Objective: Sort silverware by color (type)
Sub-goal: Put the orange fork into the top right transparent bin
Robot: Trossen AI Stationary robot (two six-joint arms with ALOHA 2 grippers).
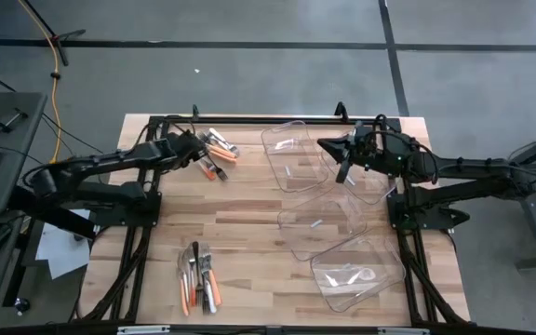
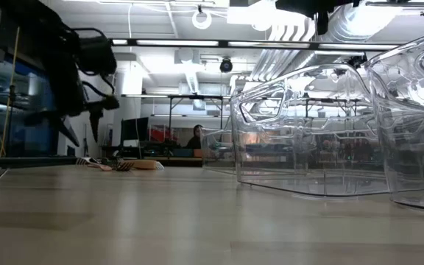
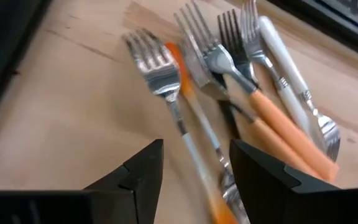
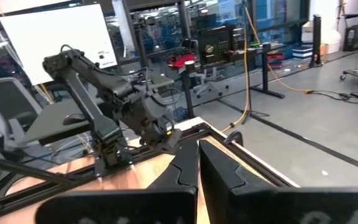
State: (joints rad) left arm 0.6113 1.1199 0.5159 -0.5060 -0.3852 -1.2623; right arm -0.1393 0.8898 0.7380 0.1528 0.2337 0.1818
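A wooden table (image 1: 249,223) is seen from above, with silverware laid out in two groups. One cluster of forks (image 1: 218,151) — orange-handled, white-handled and plain metal — is placed at the far left part of the table, just beside the left hand (image 1: 194,149). In the left wrist view the same forks (image 3: 229,99) are shown fanned out and overlapping, tines pointing away from the camera, an orange-handled fork (image 3: 260,106) lying across the others and a white-handled fork (image 3: 284,74) at the pile's edge. The left hand (image 3: 194,171) is held partly open directly over the near ends of the handles; nothing is gripped. A second pile of silverware (image 1: 199,276), with orange and pale handles, is set at the near left edge of the table, well apart from both hands. Four clear plastic bins (image 1: 328,209) are ranged along the right half of the table. The right hand (image 1: 344,160) is held above the farthest bin, its fingers (image 4: 219,168) pressed together and empty — confirmed in the right wrist view.
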